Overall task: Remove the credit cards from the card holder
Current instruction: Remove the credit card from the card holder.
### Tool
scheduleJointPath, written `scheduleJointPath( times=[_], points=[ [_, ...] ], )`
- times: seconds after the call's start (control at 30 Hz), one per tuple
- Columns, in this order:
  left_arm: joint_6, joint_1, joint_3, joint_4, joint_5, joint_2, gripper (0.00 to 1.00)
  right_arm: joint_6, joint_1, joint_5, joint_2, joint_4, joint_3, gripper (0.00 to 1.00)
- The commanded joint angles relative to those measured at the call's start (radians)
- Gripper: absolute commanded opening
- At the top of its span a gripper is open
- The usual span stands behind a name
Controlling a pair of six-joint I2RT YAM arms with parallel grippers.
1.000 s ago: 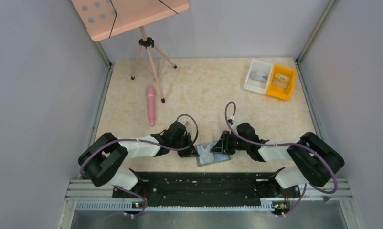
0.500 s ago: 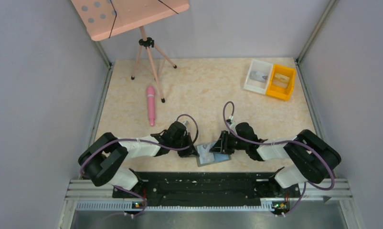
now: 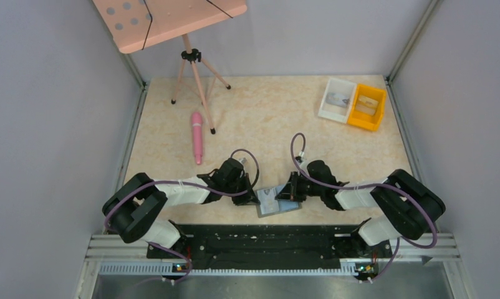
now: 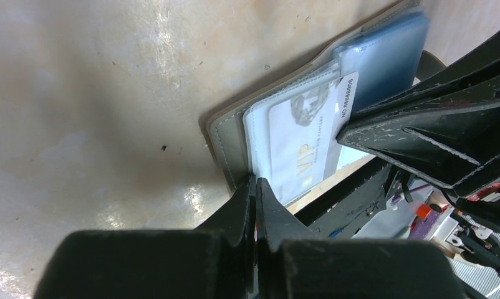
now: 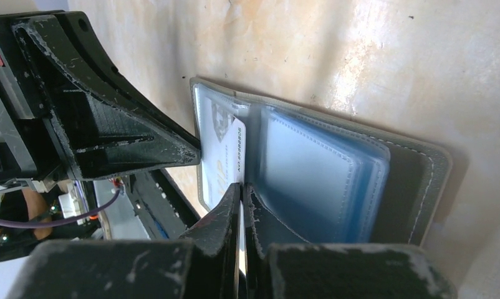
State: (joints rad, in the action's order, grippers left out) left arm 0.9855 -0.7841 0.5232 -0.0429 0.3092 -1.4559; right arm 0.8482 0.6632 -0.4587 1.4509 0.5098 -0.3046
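The card holder (image 3: 277, 202) lies open on the table near the front edge, grey cover (image 4: 225, 140) down, pale blue sleeves (image 5: 322, 168) up. A white credit card (image 4: 303, 143) marked VIP sticks partway out of a clear sleeve. My right gripper (image 3: 283, 194) comes in from the right and is shut on that card's edge (image 5: 238, 146), a white sliver showing between its fingertips (image 5: 242, 187). My left gripper (image 3: 255, 199) is shut, its tips (image 4: 255, 182) resting on the holder's left edge. Whether it pinches the cover I cannot tell.
A pink cylinder (image 3: 197, 137) lies at the left, by a pink tripod (image 3: 194, 75) carrying a pink board (image 3: 166, 18). A white bin (image 3: 336, 98) and a yellow bin (image 3: 368, 107) stand at the back right. The black base rail (image 3: 260, 240) runs just in front of the holder.
My right gripper has closed onto the card's edge; it stood partly open before. The left gripper and the holder have stayed put.
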Motion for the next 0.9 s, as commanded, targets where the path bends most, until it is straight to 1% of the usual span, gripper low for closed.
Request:
scheduleJointPath(
  times=[0.0,0.3,0.6,0.67,0.73,0.8,0.87],
  points=[
    [-0.028,-0.003,-0.002,0.102,-0.074,-0.029,0.0,-0.031,-0.024,0.014,-0.043,-0.013,-0.013,0.0],
    [-0.035,-0.003,0.02,0.136,-0.087,-0.011,0.0,-0.045,-0.075,0.077,-0.219,-0.188,0.007,0.0],
    [-0.054,-0.003,0.073,0.197,-0.089,0.018,0.0,-0.037,-0.087,0.125,-0.372,-0.355,-0.007,0.0],
    [-0.056,-0.003,0.093,0.218,-0.088,0.035,0.03,-0.029,-0.09,0.13,-0.411,-0.385,-0.014,0.0],
    [-0.055,-0.003,0.125,0.247,-0.094,0.058,0.08,-0.016,-0.09,0.131,-0.452,-0.397,-0.015,0.0],
    [-0.052,-0.003,0.144,0.254,-0.087,0.085,0.16,-0.001,-0.091,0.129,-0.484,-0.401,-0.014,0.0],
    [-0.049,-0.004,0.161,0.247,-0.067,0.111,0.26,0.022,-0.09,0.129,-0.512,-0.402,-0.013,0.0]
  ],
)
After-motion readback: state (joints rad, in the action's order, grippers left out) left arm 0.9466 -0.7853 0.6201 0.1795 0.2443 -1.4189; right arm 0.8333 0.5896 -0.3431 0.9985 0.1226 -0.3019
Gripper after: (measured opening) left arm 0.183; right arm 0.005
